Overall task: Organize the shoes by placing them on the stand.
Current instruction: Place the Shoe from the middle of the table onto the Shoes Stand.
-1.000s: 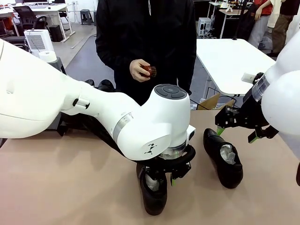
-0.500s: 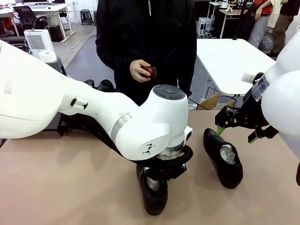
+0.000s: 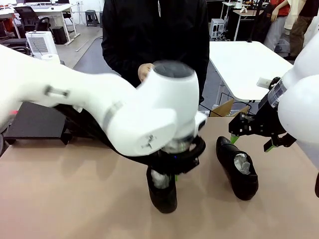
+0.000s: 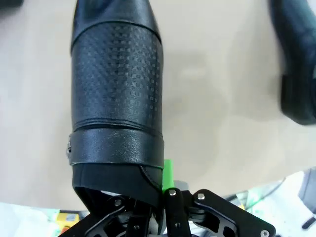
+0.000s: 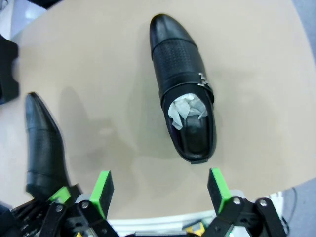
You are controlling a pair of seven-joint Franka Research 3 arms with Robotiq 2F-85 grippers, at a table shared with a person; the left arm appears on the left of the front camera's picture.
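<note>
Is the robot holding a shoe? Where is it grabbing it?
Yes. The left gripper is shut on one shoe at its heel end, on the rim of the opening. The right gripper is open, holding nothing.

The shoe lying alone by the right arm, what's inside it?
Inside the shoe sits crumpled white paper, filling the opening. How far it reaches toward the toe is hidden under the leather.

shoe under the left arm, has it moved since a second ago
Yes: the gripped shoe has shifted up the picture, its toe nearer level with the still right shoe.
</note>
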